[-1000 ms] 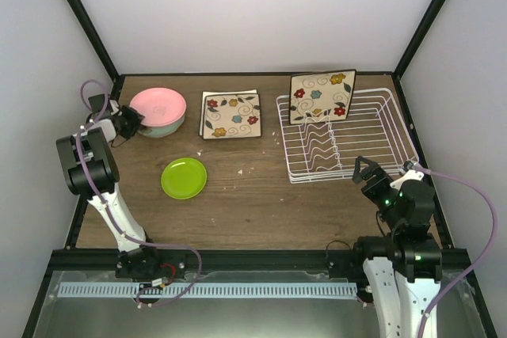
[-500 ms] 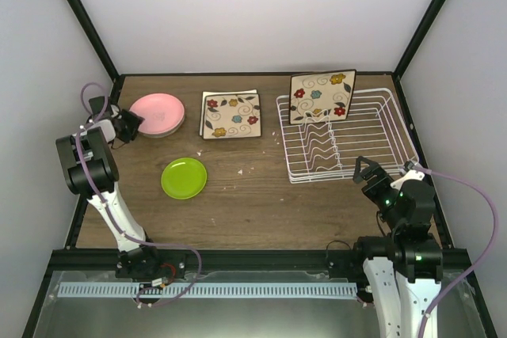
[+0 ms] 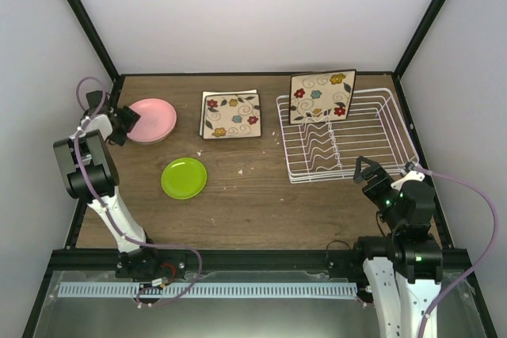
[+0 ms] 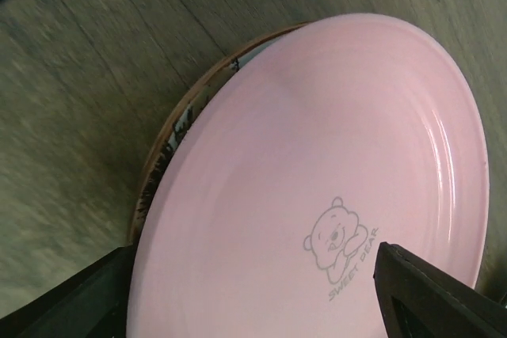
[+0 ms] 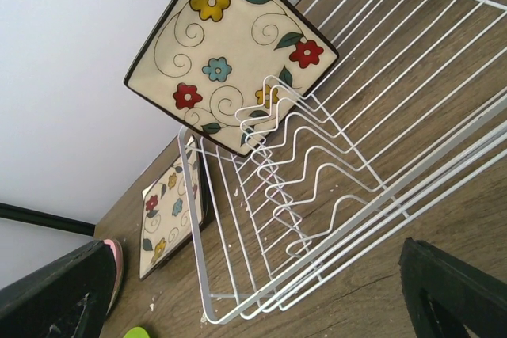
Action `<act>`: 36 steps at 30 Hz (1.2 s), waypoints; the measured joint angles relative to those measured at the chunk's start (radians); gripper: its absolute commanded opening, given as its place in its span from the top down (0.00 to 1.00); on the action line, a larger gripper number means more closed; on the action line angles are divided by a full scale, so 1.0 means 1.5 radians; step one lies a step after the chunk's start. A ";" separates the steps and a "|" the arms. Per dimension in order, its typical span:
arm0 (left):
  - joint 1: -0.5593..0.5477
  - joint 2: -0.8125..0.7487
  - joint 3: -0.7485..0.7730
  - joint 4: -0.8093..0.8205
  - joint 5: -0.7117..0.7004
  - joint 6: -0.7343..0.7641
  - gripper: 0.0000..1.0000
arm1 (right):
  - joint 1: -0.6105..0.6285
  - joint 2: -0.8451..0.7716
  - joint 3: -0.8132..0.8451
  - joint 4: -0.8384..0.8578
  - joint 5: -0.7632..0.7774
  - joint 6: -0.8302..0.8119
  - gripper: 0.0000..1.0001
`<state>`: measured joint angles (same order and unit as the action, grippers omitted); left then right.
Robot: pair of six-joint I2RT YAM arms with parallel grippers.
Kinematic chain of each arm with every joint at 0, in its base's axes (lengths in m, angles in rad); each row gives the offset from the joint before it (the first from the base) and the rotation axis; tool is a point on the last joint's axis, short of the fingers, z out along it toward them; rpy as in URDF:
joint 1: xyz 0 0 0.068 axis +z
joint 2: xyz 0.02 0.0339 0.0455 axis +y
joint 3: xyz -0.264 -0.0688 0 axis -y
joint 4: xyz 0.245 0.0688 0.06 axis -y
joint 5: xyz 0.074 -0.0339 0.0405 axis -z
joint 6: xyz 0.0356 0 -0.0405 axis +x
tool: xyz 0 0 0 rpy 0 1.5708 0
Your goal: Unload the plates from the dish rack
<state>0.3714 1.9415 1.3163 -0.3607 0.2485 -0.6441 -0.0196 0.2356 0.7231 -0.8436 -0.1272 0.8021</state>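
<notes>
A round pink plate (image 3: 153, 118) lies flat at the table's back left; in the left wrist view the pink plate (image 4: 317, 172) rests on another plate whose brown rim (image 4: 184, 108) peeks out. My left gripper (image 3: 125, 125) is open at the pink plate's left edge, its fingers (image 4: 87, 302) spread wide over it. The white wire dish rack (image 3: 380, 128) holds one square flowered plate (image 3: 322, 96) upright at its back left. A second flowered plate (image 3: 230, 114) and a lime-green plate (image 3: 184, 177) lie on the table. My right gripper (image 3: 367, 172) hangs open in front of the rack.
The right wrist view looks along the dish rack (image 5: 194, 259) to the upright flowered plate (image 5: 230, 53), with the flat flowered plate (image 5: 170, 219) beyond. White crumbs dot the wood near the rack's left side. Black frame posts and white walls close in the table.
My left gripper has opened and let go of the pink plate, which has dropped lower and now lies flat. The right arm has not moved.
</notes>
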 measured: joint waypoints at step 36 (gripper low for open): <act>-0.430 0.099 0.446 0.186 0.223 0.206 0.25 | 0.000 0.011 -0.011 0.023 -0.020 -0.002 0.00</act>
<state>-0.2741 2.0907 1.9846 -0.0814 0.5827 -0.3355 -0.0196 0.2516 0.7059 -0.8097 -0.1566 0.7998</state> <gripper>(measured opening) 0.779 0.997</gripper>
